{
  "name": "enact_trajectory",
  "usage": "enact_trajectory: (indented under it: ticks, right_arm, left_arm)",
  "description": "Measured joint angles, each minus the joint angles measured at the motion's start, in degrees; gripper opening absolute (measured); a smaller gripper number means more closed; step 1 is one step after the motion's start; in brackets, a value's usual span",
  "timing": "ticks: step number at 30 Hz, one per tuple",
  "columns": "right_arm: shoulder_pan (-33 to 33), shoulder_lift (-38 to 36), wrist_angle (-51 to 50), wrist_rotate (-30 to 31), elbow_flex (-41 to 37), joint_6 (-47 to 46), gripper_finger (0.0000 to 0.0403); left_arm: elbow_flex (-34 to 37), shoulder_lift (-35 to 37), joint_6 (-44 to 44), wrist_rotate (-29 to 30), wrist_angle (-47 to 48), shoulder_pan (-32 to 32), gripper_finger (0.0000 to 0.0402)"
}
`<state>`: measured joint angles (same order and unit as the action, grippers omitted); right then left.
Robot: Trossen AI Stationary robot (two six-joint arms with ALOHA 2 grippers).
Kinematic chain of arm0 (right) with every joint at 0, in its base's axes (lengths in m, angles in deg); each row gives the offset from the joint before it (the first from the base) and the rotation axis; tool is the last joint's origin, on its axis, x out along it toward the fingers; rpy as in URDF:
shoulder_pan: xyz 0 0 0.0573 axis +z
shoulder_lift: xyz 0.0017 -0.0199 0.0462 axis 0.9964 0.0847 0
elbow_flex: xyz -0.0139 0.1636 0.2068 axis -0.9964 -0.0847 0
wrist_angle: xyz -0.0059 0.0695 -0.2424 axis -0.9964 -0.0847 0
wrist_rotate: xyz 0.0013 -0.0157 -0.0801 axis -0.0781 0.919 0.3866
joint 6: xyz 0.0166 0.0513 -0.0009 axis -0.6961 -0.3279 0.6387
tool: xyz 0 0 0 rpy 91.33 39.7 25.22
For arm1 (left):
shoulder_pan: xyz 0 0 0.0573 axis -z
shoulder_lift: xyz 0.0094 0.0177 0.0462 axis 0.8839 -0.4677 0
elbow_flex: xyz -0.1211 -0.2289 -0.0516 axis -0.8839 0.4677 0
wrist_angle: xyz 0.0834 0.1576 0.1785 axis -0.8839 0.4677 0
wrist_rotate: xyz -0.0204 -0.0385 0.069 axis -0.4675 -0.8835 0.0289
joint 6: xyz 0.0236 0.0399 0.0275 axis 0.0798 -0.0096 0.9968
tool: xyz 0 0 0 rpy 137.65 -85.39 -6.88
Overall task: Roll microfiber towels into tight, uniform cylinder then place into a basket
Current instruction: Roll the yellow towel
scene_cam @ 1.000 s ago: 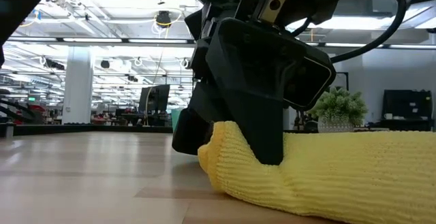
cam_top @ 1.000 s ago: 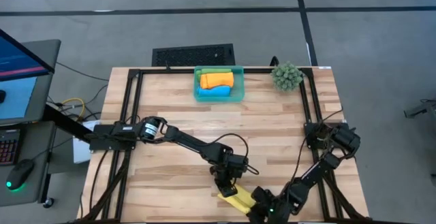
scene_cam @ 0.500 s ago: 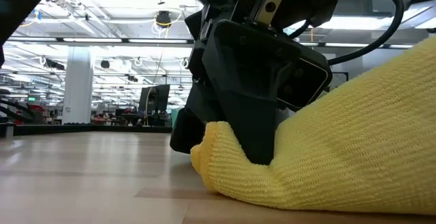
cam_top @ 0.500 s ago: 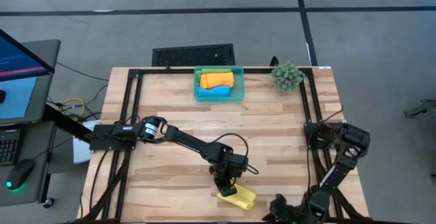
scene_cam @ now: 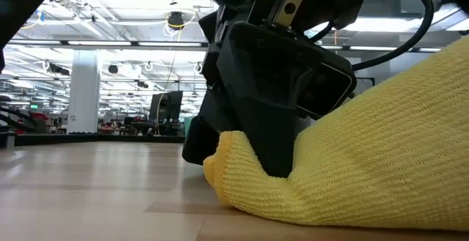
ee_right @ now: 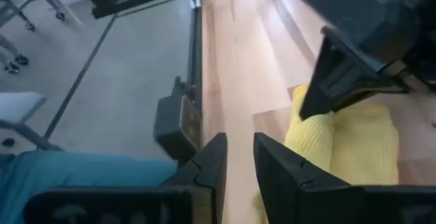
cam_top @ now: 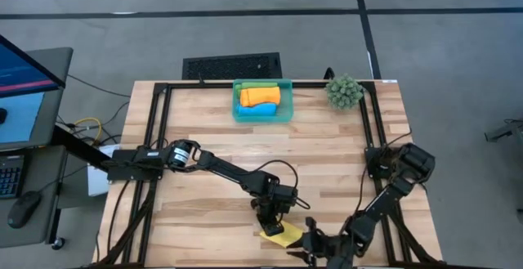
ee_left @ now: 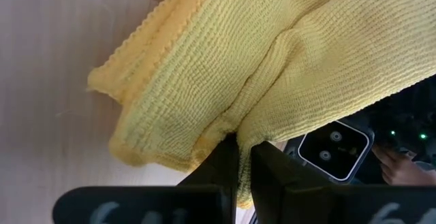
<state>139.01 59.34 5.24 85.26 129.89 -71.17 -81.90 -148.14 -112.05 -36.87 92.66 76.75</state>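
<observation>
Swinging back in beside the yellow towel (cam_top: 282,235), right pincer (cam_top: 315,243) fingers slightly apart, grip unclear, left pincer (cam_top: 272,224) pinching together on its opposite edge near bench (cam_top: 327,154) front

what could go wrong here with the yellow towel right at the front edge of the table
1. The left gripper jaws pinch only a thin fold at one end of the yellow towel; it could slip out if pulled.
2. The towel lies by the front edge of the table, so a tug might drag it off.
3. The right gripper is close to the left one, so they could bump.
</observation>
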Motion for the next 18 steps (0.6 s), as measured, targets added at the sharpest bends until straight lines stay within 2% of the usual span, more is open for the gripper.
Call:
enact_trajectory:
  ticks: [6,12,18]
  right_arm:
    - [-1.4,0.0,-0.1,-3.7,0.0,-1.1,0.0097]
    - [-1.0,0.0,-8.2,-4.7,0.0,-9.8,0.0097]
    - [-0.6,1.1,-10.5,-6.1,-0.1,-14.0,0.0097]
  left_arm:
    - [0.0,0.0,0.5,-0.2,0.1,0.0,0.0013]
    - [0.0,0.0,0.9,-1.0,0.2,0.0,0.0013]
    - [0.0,0.0,1.0,-1.1,0.2,0.0,0.0013]
